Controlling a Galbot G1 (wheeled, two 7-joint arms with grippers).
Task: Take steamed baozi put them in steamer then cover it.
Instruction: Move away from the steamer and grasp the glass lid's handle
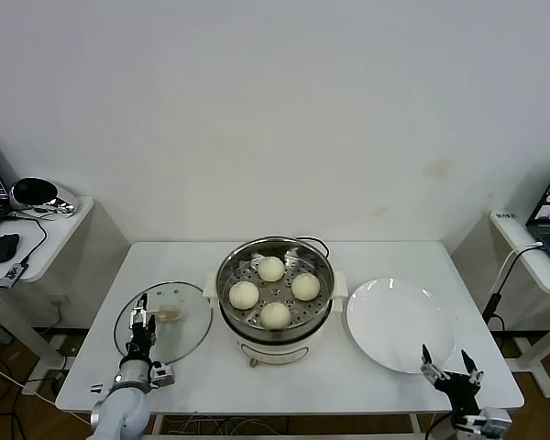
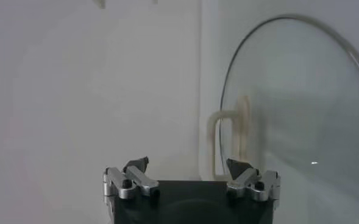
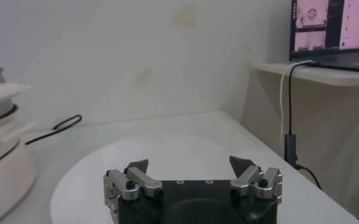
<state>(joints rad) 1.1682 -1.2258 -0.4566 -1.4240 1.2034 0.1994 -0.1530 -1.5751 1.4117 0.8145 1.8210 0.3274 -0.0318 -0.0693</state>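
We saw all four baozi (image 1: 274, 291) already seated in the steamer (image 1: 275, 323); only covering remained; the cover (image 1: 179, 323) lay on the table just beside it; left gripper (image 1: 139, 323) and right gripper (image 1: 450, 364) gaped wide, empty.

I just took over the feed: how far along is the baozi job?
Done: all four baozi sit in the steamer, and the plate holds none. In hand: nothing gripped; the open left gripper is over the near edge of the cover, which lies flat on the table left of the steamer. The open right gripper is by the plate's near rim. Left: lift the cover onto the steamer.
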